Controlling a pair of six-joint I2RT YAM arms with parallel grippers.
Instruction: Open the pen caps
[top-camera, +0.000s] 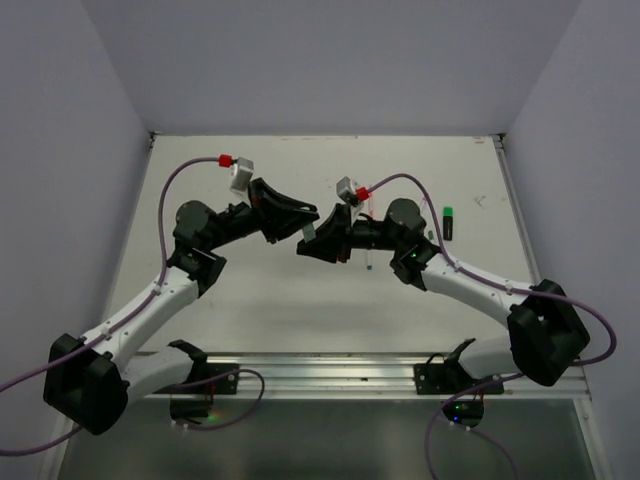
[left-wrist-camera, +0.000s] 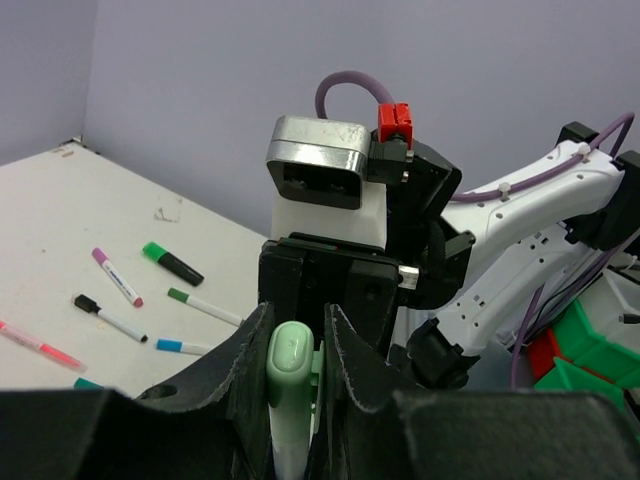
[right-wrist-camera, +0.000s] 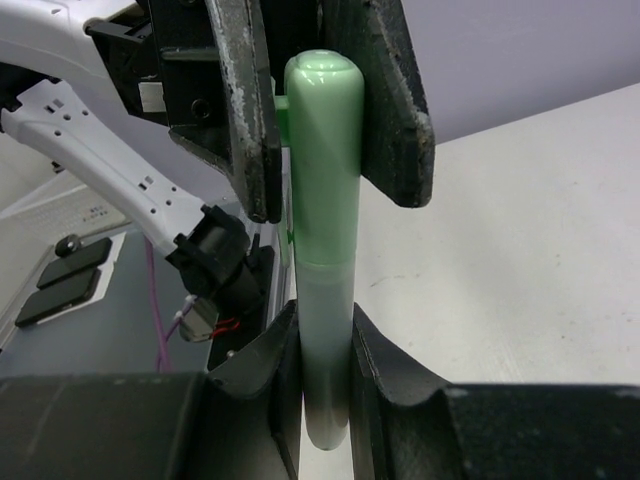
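The left gripper (left-wrist-camera: 295, 330) reaches in from the left over the middle of the table (top-camera: 260, 300) and is clenched on the pale green cap (right-wrist-camera: 325, 140), its two fingers pressed flat against the cap's sides near the rounded end. The cap is held up off the table between the two arms and sits on the pen barrel (right-wrist-camera: 325, 285), the seam between them closed. Facing it from the right, the right gripper (right-wrist-camera: 322, 325) is clamped around that barrel just past the seam, so both pairs of fingers grasp the one pen close together. Beyond them the left wrist view shows loose pens lying apart on the table: a magenta-ended pen (left-wrist-camera: 117, 277), a black-ended pen (left-wrist-camera: 110, 318), a green-ended pen (left-wrist-camera: 205, 305) and a blue-ended pen (left-wrist-camera: 180, 346). Farther right, a black highlighter (top-camera: 449, 222) with a green end lies flat, well apart from both grippers.
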